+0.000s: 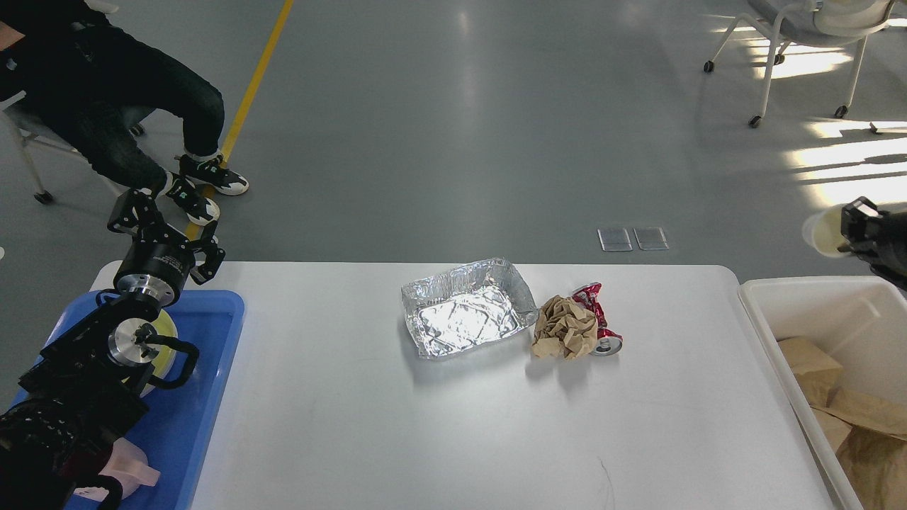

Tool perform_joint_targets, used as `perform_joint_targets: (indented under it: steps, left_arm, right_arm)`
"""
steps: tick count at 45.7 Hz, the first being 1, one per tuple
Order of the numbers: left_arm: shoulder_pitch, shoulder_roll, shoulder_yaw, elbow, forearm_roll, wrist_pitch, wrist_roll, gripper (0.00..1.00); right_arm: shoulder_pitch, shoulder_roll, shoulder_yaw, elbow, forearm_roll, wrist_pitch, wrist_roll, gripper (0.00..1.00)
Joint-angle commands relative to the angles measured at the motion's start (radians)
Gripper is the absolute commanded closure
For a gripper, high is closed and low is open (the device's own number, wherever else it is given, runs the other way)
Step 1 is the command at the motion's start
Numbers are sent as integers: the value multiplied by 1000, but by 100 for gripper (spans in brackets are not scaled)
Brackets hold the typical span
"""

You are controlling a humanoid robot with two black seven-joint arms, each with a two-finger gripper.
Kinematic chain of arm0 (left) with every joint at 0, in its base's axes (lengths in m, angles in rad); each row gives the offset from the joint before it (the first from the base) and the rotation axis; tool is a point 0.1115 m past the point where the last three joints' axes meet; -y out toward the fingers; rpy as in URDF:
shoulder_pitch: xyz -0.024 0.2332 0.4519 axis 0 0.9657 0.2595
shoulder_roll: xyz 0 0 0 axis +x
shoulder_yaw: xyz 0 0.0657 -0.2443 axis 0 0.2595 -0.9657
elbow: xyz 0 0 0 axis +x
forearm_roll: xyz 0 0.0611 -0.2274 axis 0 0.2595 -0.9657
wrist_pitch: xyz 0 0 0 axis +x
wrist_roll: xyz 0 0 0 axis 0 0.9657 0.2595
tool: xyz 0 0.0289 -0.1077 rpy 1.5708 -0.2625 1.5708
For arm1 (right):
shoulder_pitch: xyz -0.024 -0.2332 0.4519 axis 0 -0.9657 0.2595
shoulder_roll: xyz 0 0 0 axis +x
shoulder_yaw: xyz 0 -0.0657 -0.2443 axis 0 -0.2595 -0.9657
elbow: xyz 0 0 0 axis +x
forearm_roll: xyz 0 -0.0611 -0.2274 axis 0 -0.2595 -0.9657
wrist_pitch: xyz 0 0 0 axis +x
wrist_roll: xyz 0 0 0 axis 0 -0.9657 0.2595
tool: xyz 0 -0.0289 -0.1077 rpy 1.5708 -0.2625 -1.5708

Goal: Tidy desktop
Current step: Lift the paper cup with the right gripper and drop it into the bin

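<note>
The large white matte desktop point(397, 425) with rounded corners fills the lower middle of the head view. Near its centre a crumpled silver foil tray point(464, 309) is seen, with nothing inside it; at its 3 o'clock a ball of crumpled brown paper point(565, 328) lies just beside it, touching a crushed red drinks can point(599, 320) on the paper's far right side. At the desktop's 9 o'clock edge a blue plastic tray point(205, 382) is set, in which a pale yellow round object point(164, 338) and a pink item point(127, 469) are partly hidden by the left arm. The left gripper point(166, 228) is raised above the tray's far corner — its fingers are spread. At 3 o'clock a white plastic bin point(793, 297) holds crumpled brown paper bags point(850, 411). Above the bin's far edge the right gripper point(850, 230) is seen pinching a pale yellowish cup point(820, 232) — partly cut off by the frame edge.
</note>
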Motion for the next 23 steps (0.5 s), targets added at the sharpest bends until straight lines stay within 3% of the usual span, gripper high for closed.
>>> perform_joint_targets:
  steps: [1,4,5,8,9,23]
  left_arm:
    - [0,0,0,0,0,0,0,1]
    - [0,0,0,0,0,0,0,1]
    - [0,0,0,0,0,0,0,1]
    - [0,0,0,0,0,0,1,1]
    - [0,0,0,0,0,0,1,1]
    - [0,0,0,0,0,0,0,1]
  right_arm:
    - [-167,3,57,-49,0,-93,1,100]
    - [-225,5,87,-82,-1,-101,1,99]
    - [-245,5,96,-95,-1,-101,1,82]
    - [-293,9,119,-158,-6,-108,3,7]
    - [-306,16,126,-180,-4,-110,3,0]
    - [-399,60,146,-224,-3,-107,3,0]
